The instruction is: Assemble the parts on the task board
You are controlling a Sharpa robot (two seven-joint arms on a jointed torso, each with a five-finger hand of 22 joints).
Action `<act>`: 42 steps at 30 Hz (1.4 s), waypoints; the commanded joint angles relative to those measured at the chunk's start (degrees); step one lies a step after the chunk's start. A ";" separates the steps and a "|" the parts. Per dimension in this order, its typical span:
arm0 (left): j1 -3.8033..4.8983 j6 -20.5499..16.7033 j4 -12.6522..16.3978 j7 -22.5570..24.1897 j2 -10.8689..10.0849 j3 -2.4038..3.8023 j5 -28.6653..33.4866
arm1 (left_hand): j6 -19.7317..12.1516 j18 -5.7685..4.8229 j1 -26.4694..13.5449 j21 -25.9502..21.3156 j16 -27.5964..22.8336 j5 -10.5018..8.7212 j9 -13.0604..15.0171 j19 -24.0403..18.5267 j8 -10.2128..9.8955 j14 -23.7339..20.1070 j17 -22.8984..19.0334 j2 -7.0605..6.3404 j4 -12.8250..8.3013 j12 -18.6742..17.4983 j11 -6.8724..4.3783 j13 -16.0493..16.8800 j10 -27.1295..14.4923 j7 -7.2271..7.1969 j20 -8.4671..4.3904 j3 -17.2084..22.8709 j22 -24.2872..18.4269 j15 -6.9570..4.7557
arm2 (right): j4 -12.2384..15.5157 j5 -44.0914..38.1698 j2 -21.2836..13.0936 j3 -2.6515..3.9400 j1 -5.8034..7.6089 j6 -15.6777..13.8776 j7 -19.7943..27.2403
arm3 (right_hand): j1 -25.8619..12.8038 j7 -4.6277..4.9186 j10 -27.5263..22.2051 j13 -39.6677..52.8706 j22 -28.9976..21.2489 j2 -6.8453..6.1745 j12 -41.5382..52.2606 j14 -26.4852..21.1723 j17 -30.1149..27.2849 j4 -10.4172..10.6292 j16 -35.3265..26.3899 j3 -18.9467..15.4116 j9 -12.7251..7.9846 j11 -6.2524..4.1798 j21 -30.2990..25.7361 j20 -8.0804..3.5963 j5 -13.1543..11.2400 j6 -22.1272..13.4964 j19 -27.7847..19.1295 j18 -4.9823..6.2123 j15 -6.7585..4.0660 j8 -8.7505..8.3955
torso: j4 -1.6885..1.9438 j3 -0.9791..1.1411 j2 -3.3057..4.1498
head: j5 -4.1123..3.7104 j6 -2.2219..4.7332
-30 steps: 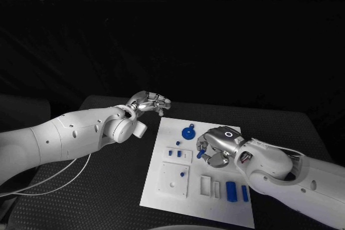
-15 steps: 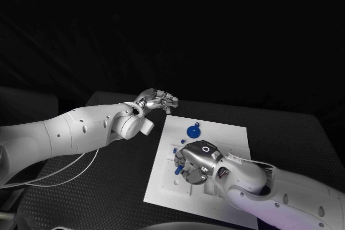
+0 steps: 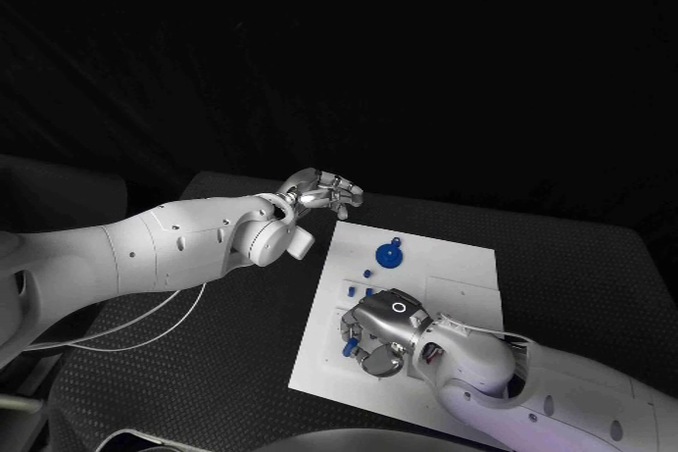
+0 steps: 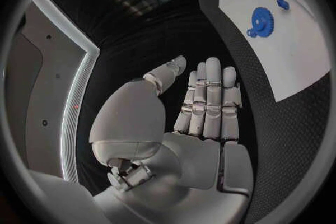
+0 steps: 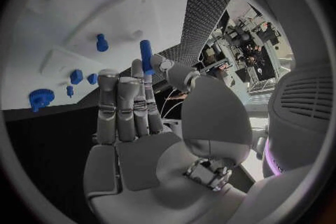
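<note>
The white task board (image 3: 441, 276) lies in the middle of the black table. A blue gear (image 3: 389, 255) sits near its far edge, with small blue parts (image 3: 346, 291) beside it. My right hand (image 3: 379, 336) hovers over the board's near left part and pinches a blue peg (image 3: 349, 347) between thumb and finger. The right wrist view shows that peg (image 5: 145, 56) at the fingertips, above a raised white block with another blue peg (image 5: 102, 42) standing in it. My left hand (image 3: 322, 192) hangs off the board's far left corner, its fingers (image 4: 209, 102) partly curled and holding nothing; the gear (image 4: 262, 19) lies beyond them.
A white cable (image 3: 149, 332) loops over the table under my left arm. The raised white block (image 5: 105, 14) takes up the board's near left. Bare white board (image 4: 287, 56) stretches past the gear.
My right hand has carried the blue peg from the board's middle towards its near left part. The left hand has held its place. The camera has shifted.
</note>
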 commanded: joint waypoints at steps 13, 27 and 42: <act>0.09 0.81 0.18 0.35 0.02 0.03 0.39 | -0.44 1.07 -0.44 -0.39 -0.25 0.37 0.02 0.32 0.31 0.57 0.13 0.00 0.34 0.25 0.07 -0.09 -0.54 0.13 -0.39 -0.12 0.11 0.03 | -0.92 -3.24 -0.40 -0.08 -0.14 1.50 0.23 | -0.24 0.01 0.38 0.00 0.79 1.04 0.13 0.09 -0.05 -0.88 -0.26 0.06 0.02 0.04 0.20 0.02 0.39 0.36 0.37 4.26 -0.39 0.04 | -0.12 0.08 0.00 | 0.34 -0.43; 0.09 0.85 0.23 0.31 0.03 0.03 0.39 | -0.47 1.07 -0.48 -0.43 -0.29 0.38 0.01 0.33 0.30 0.57 0.17 0.01 0.38 0.29 0.08 -0.12 -0.57 0.15 -0.38 -0.14 0.13 0.04 | -1.22 -3.40 -0.25 -0.36 -0.13 4.06 0.88 | -0.33 0.00 0.41 0.04 0.80 1.09 0.11 0.11 -0.03 -1.05 -0.28 0.05 0.01 0.03 0.21 0.02 0.39 0.40 0.37 4.26 -0.39 0.04 | -0.13 0.03 0.00 | 0.20 -0.51; 0.09 0.83 0.23 0.34 0.00 0.03 0.39 | -0.50 1.06 -0.50 -0.47 -0.33 0.39 0.01 0.34 0.30 0.57 0.22 0.02 0.41 0.33 0.08 -0.15 -0.59 0.16 -0.38 -0.14 0.16 0.04 | -1.41 -6.65 0.53 -1.25 -0.13 5.47 -0.05 | -0.39 -0.01 0.43 0.07 0.81 1.13 0.09 0.09 -0.01 -1.22 -0.29 0.01 0.00 0.04 0.21 0.03 0.40 0.44 0.35 4.26 -0.39 0.03 | -0.09 0.02 0.00 | 0.22 -0.74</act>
